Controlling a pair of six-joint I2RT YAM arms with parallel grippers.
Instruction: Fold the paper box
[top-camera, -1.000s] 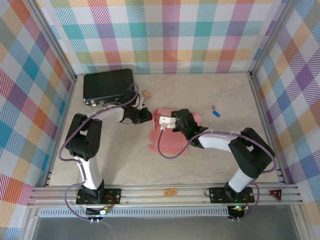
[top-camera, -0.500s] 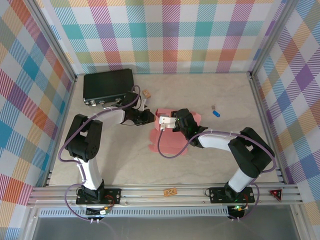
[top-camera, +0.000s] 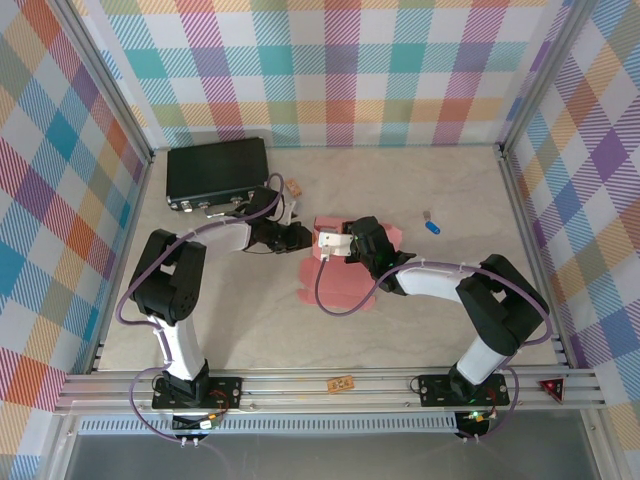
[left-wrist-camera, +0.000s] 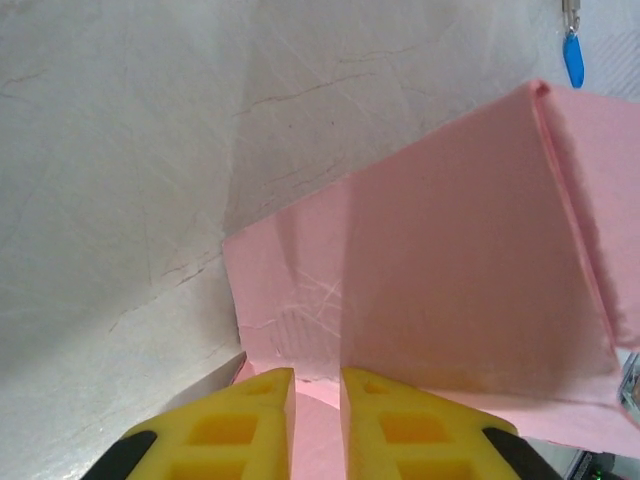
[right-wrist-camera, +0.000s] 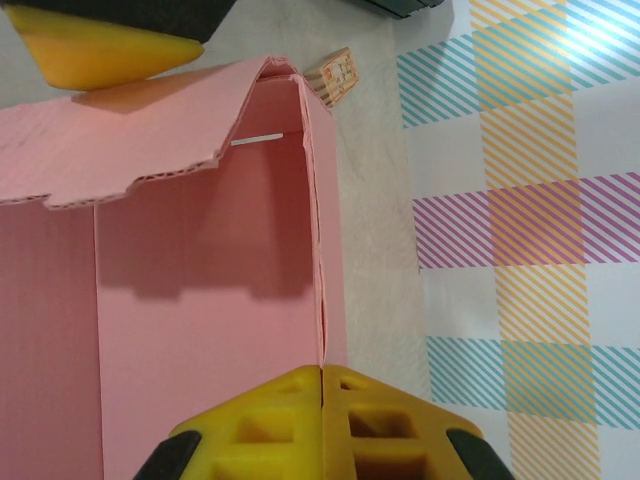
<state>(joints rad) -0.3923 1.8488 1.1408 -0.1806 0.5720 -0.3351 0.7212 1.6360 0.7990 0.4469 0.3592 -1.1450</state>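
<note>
Partly hidden, paper box (top-camera: 336, 285) is pinched by right jaws; left jaws barely parted.

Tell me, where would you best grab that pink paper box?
Probably one raised side wall, pinched across its thin free edge, coming from above. The paper box is half folded with its floor lying flat, so only standing card fits between two fingers. The right gripper is shut on that wall this way.

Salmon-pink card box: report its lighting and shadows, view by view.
Left wrist: on the salmon-pink card box, the wide panel is darker than the narrow one beside it. Right wrist: the raised flap shadows the inner wall. Top external: evenly lit.
</note>
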